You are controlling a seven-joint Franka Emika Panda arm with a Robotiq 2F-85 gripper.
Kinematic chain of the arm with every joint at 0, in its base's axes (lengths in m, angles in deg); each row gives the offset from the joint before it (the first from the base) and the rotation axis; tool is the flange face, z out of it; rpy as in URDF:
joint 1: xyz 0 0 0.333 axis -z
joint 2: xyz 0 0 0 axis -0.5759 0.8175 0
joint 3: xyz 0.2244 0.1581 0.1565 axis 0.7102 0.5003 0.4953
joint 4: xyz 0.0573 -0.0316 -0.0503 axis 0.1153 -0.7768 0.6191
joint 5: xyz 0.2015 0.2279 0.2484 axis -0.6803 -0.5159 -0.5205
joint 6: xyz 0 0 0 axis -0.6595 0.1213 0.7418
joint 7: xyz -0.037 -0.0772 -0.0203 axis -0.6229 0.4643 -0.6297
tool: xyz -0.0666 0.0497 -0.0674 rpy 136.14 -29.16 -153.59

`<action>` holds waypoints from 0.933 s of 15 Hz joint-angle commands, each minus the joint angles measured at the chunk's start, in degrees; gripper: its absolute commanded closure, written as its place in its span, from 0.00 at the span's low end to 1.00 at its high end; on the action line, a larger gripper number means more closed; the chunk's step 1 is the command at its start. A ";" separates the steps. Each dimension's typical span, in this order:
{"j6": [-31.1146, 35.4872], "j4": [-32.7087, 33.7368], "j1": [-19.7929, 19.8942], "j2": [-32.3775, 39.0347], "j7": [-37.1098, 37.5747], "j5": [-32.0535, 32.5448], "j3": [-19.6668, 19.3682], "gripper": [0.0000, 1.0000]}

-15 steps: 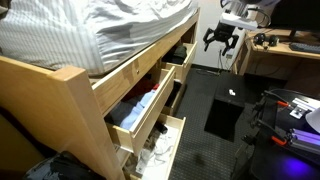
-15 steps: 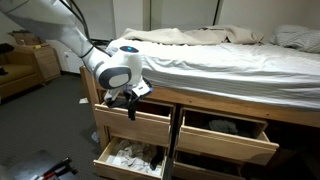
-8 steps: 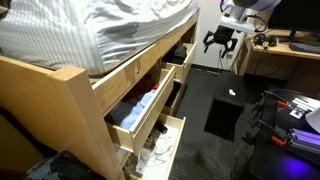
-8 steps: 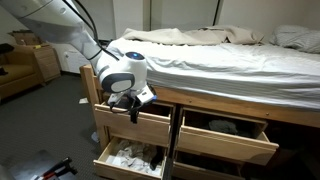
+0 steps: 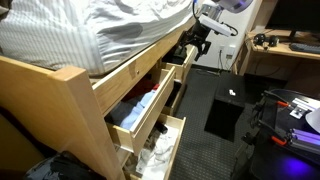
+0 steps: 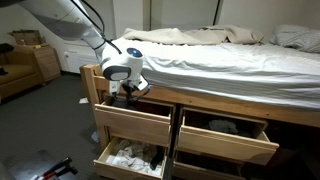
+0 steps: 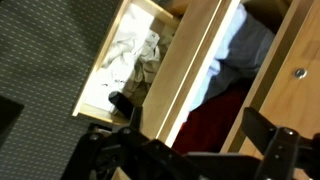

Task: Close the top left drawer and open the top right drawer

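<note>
The bed frame has wooden drawers under the mattress. The top left drawer (image 6: 133, 121) is pulled out; in an exterior view it is the near drawer. The top right drawer (image 6: 226, 137) is also pulled out partway, and shows far from the camera with dark clothes. My gripper (image 6: 128, 90) is open and empty just above the top left drawer, close to the bed rail (image 5: 197, 42). In the wrist view its spread fingers (image 7: 190, 152) hang over a drawer holding red cloth (image 7: 218, 112).
The bottom left drawer (image 6: 128, 159) is open and holds white clothes (image 7: 132, 58). A striped mattress (image 6: 220, 55) overhangs the drawers. A desk (image 5: 285, 52) and a black box stand on the floor beside the bed. A small cabinet (image 6: 47, 62) stands at the left.
My gripper has moved from in front of the top left drawer in toward the bed, over the drawer's opening. The drawers have not visibly moved.
</note>
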 commanded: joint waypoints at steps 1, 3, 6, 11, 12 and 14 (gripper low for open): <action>-1.45 -1.17 0.17 3.78 -14.48 -11.82 5.51 0.00; -1.22 -0.81 -1.39 3.50 -11.58 -10.36 4.14 0.00; -1.67 -1.83 -1.56 5.39 -15.70 -12.97 5.37 0.00; 21.90 -3.84 1.37 12.81 -20.13 -35.02 15.50 0.00; 25.75 -3.62 3.61 14.38 -22.40 -40.15 19.62 0.00; 30.57 -3.59 5.32 16.12 -28.19 -50.43 25.03 0.00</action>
